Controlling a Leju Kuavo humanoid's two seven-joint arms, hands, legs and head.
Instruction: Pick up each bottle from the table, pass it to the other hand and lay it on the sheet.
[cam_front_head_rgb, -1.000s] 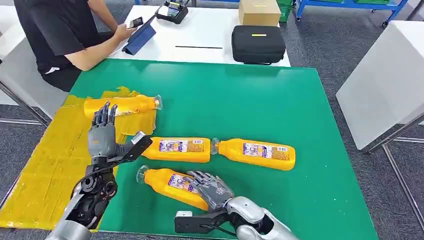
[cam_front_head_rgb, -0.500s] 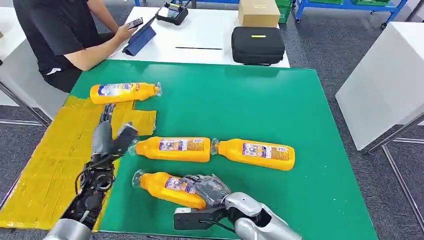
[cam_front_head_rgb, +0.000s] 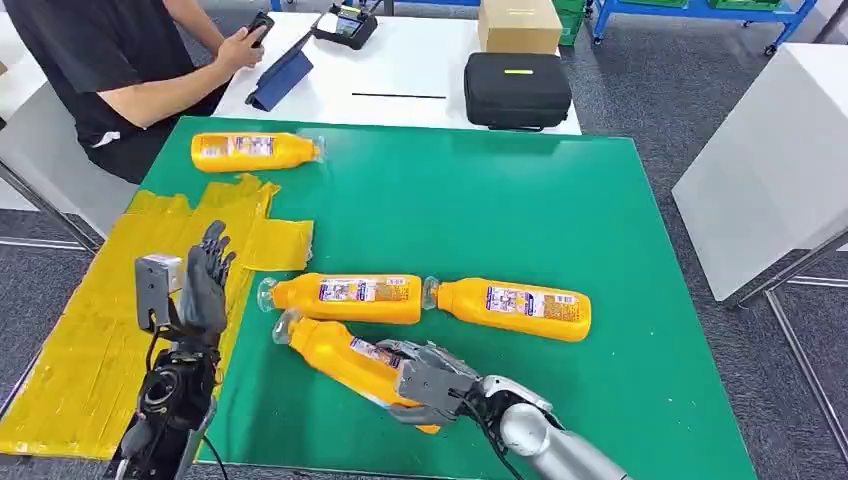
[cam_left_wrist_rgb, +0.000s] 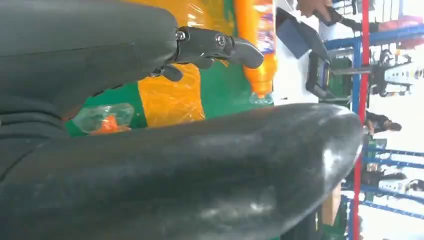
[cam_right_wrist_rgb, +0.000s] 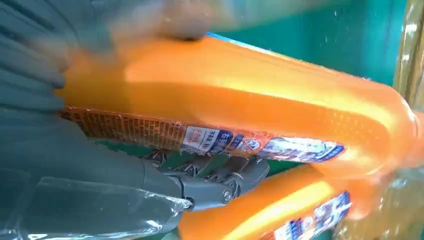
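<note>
My right hand (cam_front_head_rgb: 432, 378) grips an orange bottle (cam_front_head_rgb: 340, 358) by its lower body near the front edge of the green mat (cam_front_head_rgb: 480, 200). In the right wrist view the held bottle (cam_right_wrist_rgb: 250, 105) lies across my fingers (cam_right_wrist_rgb: 225, 182). Two more orange bottles (cam_front_head_rgb: 350, 298) (cam_front_head_rgb: 515, 307) lie end to end just beyond it. Another bottle (cam_front_head_rgb: 255, 150) lies on the mat at the far left, past the yellow sheet (cam_front_head_rgb: 90, 330). My left hand (cam_front_head_rgb: 205, 285) stands open and empty, fingers pointing up, over the sheet's right edge.
A person in black sits at the far left holding a phone (cam_front_head_rgb: 258, 25). On the white table (cam_front_head_rgb: 400, 70) behind the mat are a black case (cam_front_head_rgb: 516, 88), a cardboard box (cam_front_head_rgb: 518, 24) and a tablet (cam_front_head_rgb: 280, 75). Another white table (cam_front_head_rgb: 770, 150) stands to the right.
The far bottle has moved off the sheet onto the mat's far left. My left hand drew back and turned upright. My right hand closed on the near bottle and swung its neck towards the middle bottle.
</note>
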